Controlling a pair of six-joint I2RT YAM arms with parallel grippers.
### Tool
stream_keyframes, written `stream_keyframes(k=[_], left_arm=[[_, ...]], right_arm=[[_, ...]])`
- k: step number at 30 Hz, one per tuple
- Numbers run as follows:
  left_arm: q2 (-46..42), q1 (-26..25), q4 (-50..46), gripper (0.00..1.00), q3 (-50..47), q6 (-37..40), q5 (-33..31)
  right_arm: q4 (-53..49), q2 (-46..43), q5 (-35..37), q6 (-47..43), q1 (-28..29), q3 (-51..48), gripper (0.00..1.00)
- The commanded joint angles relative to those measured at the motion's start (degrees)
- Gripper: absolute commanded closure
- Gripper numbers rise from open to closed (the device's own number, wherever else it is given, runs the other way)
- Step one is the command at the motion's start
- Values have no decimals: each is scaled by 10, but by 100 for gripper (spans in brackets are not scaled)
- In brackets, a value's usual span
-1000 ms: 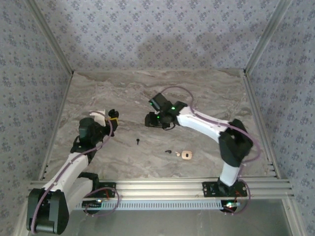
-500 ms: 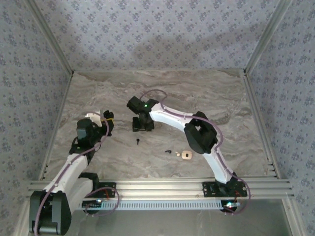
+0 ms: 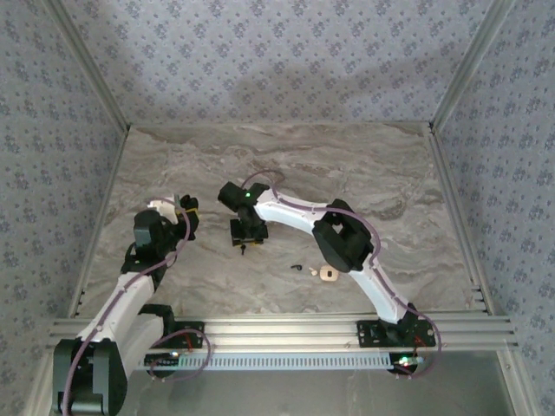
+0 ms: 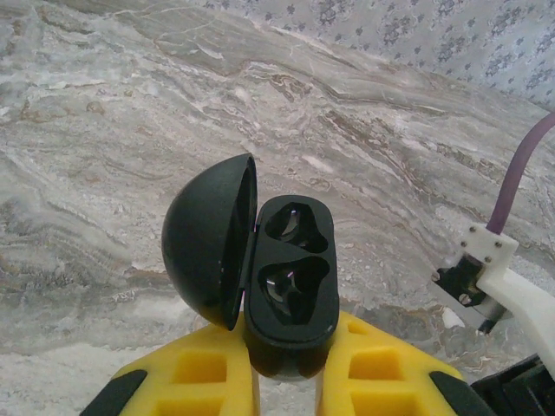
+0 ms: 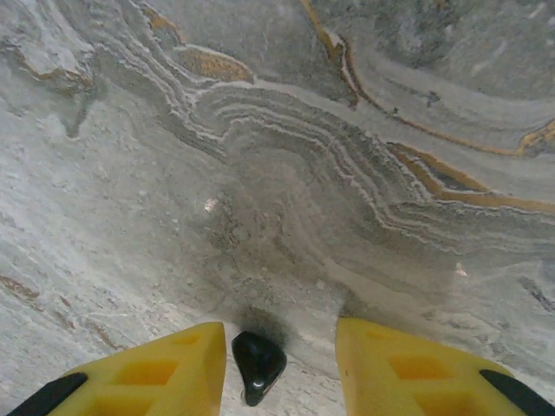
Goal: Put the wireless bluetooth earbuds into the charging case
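No readable text, labels, brands or numbers. Dark marks on beige piece (image 3: 328, 274): too small to read. Black case (image 4: 290, 277) interior: no lettering legible.

Grey-tan marble veining across the stone-look desk (image 3: 373, 173). Blue-grey floral print on the papered walls (image 3: 277, 61). Bright yellow blocky fingers (image 4: 204, 374). Glossy black open clamshell charging case (image 4: 290, 286) and tiny teardrop earbud (image 5: 257, 364). Pale beige small rounded piece (image 3: 328, 274).
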Motion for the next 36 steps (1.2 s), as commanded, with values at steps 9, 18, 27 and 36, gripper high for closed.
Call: stream_keyframes(k=[9,18,27,36], left_arm=[[-19,6,13,86,-4,-5,2],[-20,5,14,86,-3,-5,3],[-19,6,15,86,-3,-3,4],[-24,6,20,86,-3,-3,3]], right_arm=[[-17,22,-17,9,11,10,68],[-12,21,-15,12,15,5,73],[-6,12,-14,25,22,-4,65],[17,-3,-9,37,28,-28,69]])
